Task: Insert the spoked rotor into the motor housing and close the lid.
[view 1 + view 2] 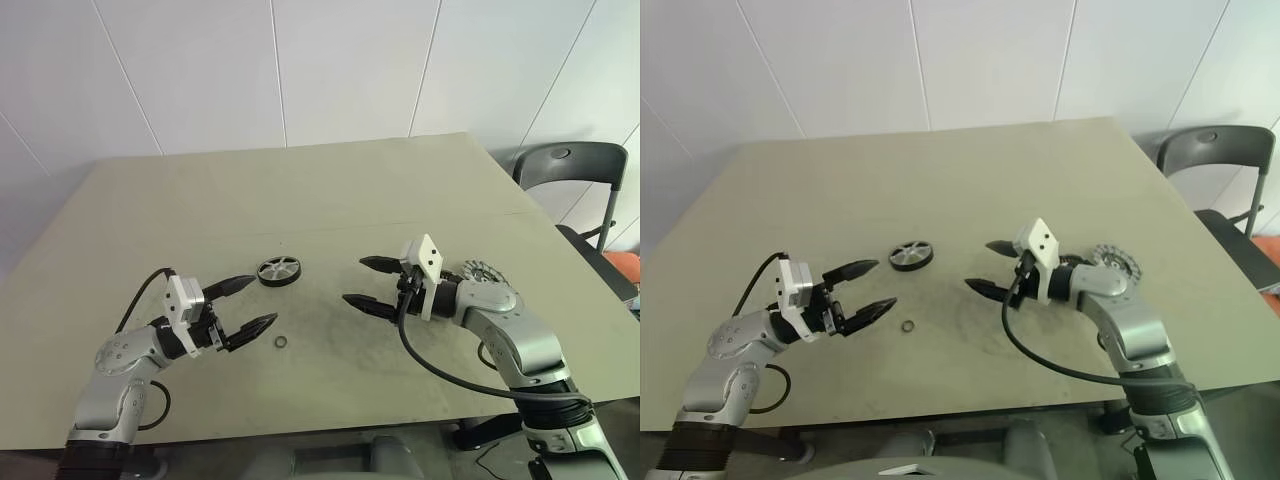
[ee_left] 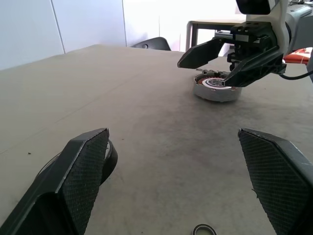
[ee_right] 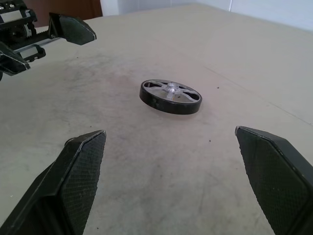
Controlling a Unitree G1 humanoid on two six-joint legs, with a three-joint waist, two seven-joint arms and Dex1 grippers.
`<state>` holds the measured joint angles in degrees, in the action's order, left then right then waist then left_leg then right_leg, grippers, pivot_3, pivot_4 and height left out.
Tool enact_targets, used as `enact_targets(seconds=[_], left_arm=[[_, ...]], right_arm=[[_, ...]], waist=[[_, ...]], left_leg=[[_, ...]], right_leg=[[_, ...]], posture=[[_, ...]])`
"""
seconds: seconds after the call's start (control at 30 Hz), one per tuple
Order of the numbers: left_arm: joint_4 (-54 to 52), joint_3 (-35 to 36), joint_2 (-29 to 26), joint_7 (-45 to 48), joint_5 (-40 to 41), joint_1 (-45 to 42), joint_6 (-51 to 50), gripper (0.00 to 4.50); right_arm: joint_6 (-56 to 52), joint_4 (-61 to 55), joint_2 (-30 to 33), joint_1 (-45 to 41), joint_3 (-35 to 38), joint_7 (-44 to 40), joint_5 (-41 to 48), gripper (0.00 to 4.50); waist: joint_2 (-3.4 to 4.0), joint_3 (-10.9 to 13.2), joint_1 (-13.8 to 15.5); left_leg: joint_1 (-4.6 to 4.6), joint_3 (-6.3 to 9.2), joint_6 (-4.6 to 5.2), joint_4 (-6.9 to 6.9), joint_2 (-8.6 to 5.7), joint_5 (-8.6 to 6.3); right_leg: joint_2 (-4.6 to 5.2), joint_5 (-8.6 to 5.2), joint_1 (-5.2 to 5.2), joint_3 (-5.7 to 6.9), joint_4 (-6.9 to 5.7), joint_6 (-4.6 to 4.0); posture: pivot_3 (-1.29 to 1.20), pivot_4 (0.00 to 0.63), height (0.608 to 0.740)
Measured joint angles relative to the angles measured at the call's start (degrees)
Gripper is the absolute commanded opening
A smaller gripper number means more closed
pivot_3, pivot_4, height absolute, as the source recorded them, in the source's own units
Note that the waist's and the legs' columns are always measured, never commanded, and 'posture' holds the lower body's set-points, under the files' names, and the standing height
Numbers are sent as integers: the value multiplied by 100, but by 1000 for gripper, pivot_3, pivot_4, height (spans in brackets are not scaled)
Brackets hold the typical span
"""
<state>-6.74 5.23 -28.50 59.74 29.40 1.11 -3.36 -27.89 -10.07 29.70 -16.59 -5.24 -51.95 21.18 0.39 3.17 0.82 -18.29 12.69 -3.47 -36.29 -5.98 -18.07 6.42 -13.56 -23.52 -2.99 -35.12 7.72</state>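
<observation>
On your table (image 1: 330,180), the spoked rotor (image 1: 278,270) lies left of centre, a small ring (image 1: 282,343) nearer you. The motor housing (image 1: 482,273) sits well right. A chair (image 1: 572,170) stands beyond the table's right edge.

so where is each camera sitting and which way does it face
Left and right eye views: on the head, looking down over the table; both arms show, left gripper and right gripper open.
Left wrist view: along its own fingers toward the motor housing and right gripper.
Right wrist view: toward the spoked rotor and left gripper.
All views share the rotor.
</observation>
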Motion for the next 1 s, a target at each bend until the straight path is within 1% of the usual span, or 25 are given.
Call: enact_targets(seconds=[0.7,1.0], left_arm=[[210,3,0,30,0,-154,0,4500],[348,2,0,133,0,-261,-1,4500]], right_arm=[[-4,-3,67,-1,-5,-20,38,4483],[-304,-436,70,110,-6,-24,257,4483]], waist=[[-1,0,-3],[-3,-2,-1]], left_leg=[[0,0,0,-1,0,0],[0,0,0,-2,0,0]], right_leg=[[0,0,0,0,0,0],[0,0,0,0,0,0]], posture=[[0,0,740],[0,0,740]])
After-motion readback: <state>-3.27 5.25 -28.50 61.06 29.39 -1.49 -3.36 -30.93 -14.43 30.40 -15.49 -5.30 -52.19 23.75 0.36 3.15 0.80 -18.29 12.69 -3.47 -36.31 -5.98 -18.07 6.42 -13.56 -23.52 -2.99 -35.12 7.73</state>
